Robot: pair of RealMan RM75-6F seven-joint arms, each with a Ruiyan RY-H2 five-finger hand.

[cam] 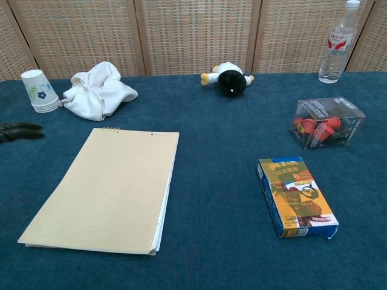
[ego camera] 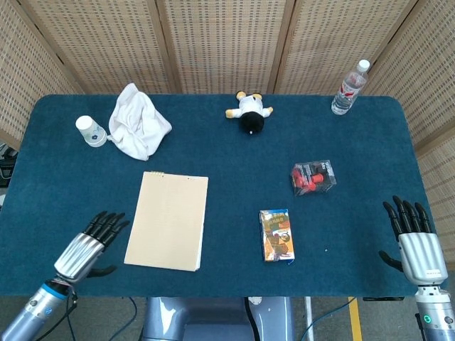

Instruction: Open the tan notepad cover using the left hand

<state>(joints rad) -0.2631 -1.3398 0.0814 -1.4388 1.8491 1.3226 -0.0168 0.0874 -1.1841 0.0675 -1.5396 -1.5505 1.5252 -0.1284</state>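
The tan notepad (ego camera: 168, 220) lies flat and closed on the blue table, its binding edge toward the far side; the chest view shows the notepad (cam: 109, 187) at lower left. My left hand (ego camera: 91, 245) hovers over the table just left of the pad's near corner, fingers spread and holding nothing, not touching the pad. In the chest view only the dark fingertips (cam: 18, 130) of that hand enter at the left edge. My right hand (ego camera: 414, 238) stays at the table's right front edge, fingers spread, empty.
A crumpled white cloth (ego camera: 138, 122) and a paper cup (ego camera: 90, 131) sit behind the pad. A plush toy (ego camera: 249, 112), a water bottle (ego camera: 350, 87), a clear box of red pieces (ego camera: 313, 177) and a colourful carton (ego camera: 276, 234) lie to the right.
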